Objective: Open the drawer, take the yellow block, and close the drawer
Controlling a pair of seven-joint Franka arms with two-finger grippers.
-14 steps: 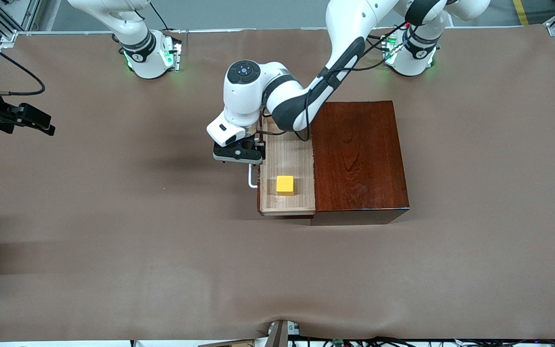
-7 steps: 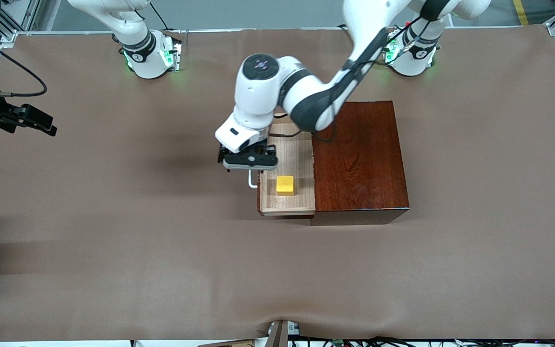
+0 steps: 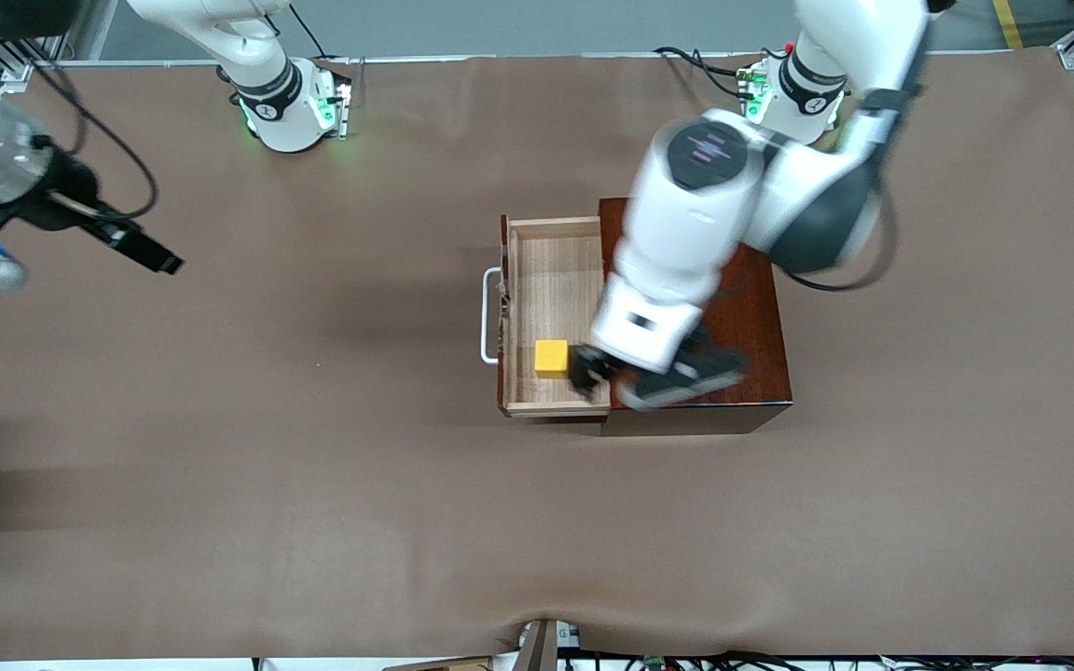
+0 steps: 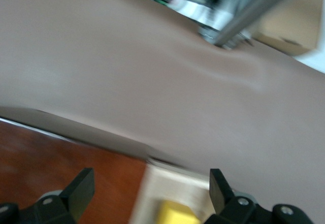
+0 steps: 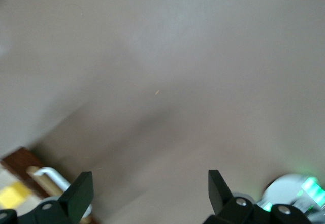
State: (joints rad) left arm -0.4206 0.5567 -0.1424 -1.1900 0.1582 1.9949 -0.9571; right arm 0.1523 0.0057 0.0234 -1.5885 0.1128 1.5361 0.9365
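The drawer (image 3: 556, 280) of the dark reddish-brown box (image 3: 733, 308) stands pulled out toward the right arm's end, its white handle (image 3: 489, 315) free. The yellow block (image 3: 552, 358) lies in the drawer's nearer part. My left gripper (image 3: 654, 380) hangs above the box's nearer corner beside the drawer, open and empty. In the left wrist view the left gripper (image 4: 151, 177) has the yellow block (image 4: 175, 214) and box top (image 4: 66, 168) below it. My right gripper (image 3: 159, 259) is open over bare table at the right arm's end. The right wrist view shows the right gripper (image 5: 150, 179) empty, with the handle (image 5: 51, 174) far off.
Brown paper covers the whole table (image 3: 313, 485). The arms' bases (image 3: 290, 102) stand along the edge farthest from the front camera. Wide bare table lies between the right gripper and the drawer.
My left gripper has left the handle, risen and swung across the drawer to above the box's nearer corner. The right gripper has shifted toward the drawer. The drawer stays pulled out.
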